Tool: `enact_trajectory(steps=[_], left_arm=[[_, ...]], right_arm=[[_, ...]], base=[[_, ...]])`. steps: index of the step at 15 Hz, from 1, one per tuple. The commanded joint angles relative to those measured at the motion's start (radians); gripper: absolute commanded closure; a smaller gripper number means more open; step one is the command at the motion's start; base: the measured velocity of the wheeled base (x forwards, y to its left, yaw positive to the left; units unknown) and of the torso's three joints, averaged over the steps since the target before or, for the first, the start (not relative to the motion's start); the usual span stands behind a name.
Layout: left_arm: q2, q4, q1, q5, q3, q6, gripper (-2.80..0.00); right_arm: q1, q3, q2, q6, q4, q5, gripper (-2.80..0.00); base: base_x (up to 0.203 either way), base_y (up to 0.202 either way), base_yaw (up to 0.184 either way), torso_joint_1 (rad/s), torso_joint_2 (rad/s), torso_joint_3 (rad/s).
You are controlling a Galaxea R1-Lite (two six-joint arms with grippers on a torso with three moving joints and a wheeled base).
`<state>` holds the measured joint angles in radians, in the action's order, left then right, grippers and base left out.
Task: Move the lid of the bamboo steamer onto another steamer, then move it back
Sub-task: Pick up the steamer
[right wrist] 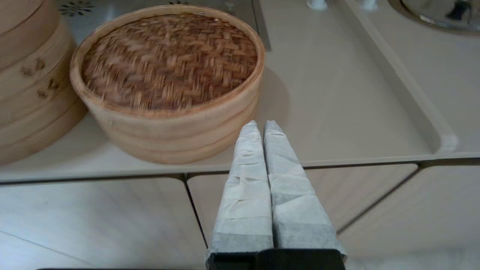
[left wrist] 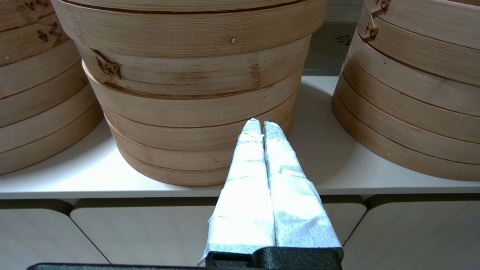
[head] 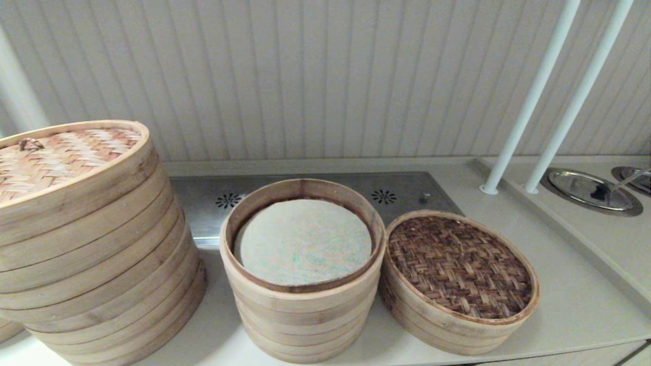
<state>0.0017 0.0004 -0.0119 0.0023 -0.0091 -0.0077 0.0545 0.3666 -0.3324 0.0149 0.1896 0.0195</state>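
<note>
The bamboo steamer lid (head: pixel 460 267), dark brown herringbone weave inside a pale rim, lies on top of the low round steamer (head: pixel 437 333) at the right of the counter, hiding its floor. The right wrist view shows the same lid (right wrist: pixel 168 56) on that basket (right wrist: pixel 176 138). My right gripper (right wrist: pixel 261 125) is shut and empty, hanging off the counter's front edge just beside the basket's near wall. My left gripper (left wrist: pixel 261 125) is shut and empty too, in front of the wide many-tier stack (left wrist: pixel 195 93). Neither gripper shows in the head view.
The wide stack (head: pixel 96 264) with a tan loop-handled lid (head: pixel 56 155) fills the left. A taller open stack with a whitish liner (head: pixel 304 241) touches the low steamer. Two white poles (head: pixel 534 96) and metal dishes (head: pixel 590 190) stand at the right; cabinet fronts (right wrist: pixel 112 221) lie below.
</note>
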Motion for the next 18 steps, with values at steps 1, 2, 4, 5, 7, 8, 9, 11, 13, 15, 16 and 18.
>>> enact_trajectory(steps=[1,2,4,5,7,8,9,11,13,15,16,18], left_arm=[[0.0,0.0,0.0,0.001,0.0,0.0,0.0],[0.0,0.0,0.0,0.0,0.0,0.0,0.0],[0.0,0.0,0.0,0.001,0.0,0.0,0.0],[0.0,0.0,0.0,0.001,0.0,0.0,0.0],[0.0,0.0,0.0,0.001,0.0,-0.001,0.0],[0.0,0.0,0.0,0.001,0.0,-0.001,0.0],[0.0,0.0,0.0,0.001,0.0,-0.001,0.0],[0.0,0.0,0.0,0.001,0.0,0.0,0.0],[0.0,0.0,0.0,0.001,0.0,-0.001,0.0],[0.0,0.0,0.0,0.001,0.0,0.0,0.0],[0.0,0.0,0.0,0.001,0.0,0.0,0.0],[0.0,0.0,0.0,0.001,0.0,0.0,0.0]], right_arm=[[0.033,0.085,-0.194,0.0,-0.002,0.023,0.0],[0.034,0.114,-0.24,-0.001,-0.002,0.031,0.0],[0.01,0.146,-0.351,-0.001,-0.003,0.043,0.0],[-0.017,0.158,-0.401,-0.005,-0.003,0.05,0.0],[-0.083,0.175,-0.518,-0.052,-0.004,0.053,0.0],[-0.111,0.18,-0.569,-0.082,-0.005,0.053,0.0],[-0.126,0.184,-0.604,-0.101,-0.006,0.053,0.0],[-0.133,0.181,-0.638,-0.108,-0.053,0.051,0.0],[-0.126,0.144,-0.685,-0.087,-0.179,0.039,0.0],[-0.116,0.123,-0.753,-0.047,-0.259,0.032,0.0],[-0.104,0.12,-0.793,-0.018,-0.297,0.032,0.0],[-0.057,0.117,-0.86,0.014,-0.381,0.035,0.0]], base=[[0.0,0.0,0.0,0.0,0.0,0.0],[0.0,0.0,0.0,0.0,0.0,0.0],[0.0,0.0,0.0,0.0,0.0,0.0],[0.0,0.0,0.0,0.0,0.0,0.0],[0.0,0.0,0.0,0.0,0.0,0.0],[0.0,0.0,0.0,0.0,0.0,0.0],[0.0,0.0,0.0,0.0,0.0,0.0],[0.0,0.0,0.0,0.0,0.0,0.0],[0.0,0.0,0.0,0.0,0.0,0.0],[0.0,0.0,0.0,0.0,0.0,0.0],[0.0,0.0,0.0,0.0,0.0,0.0],[0.0,0.0,0.0,0.0,0.0,0.0]])
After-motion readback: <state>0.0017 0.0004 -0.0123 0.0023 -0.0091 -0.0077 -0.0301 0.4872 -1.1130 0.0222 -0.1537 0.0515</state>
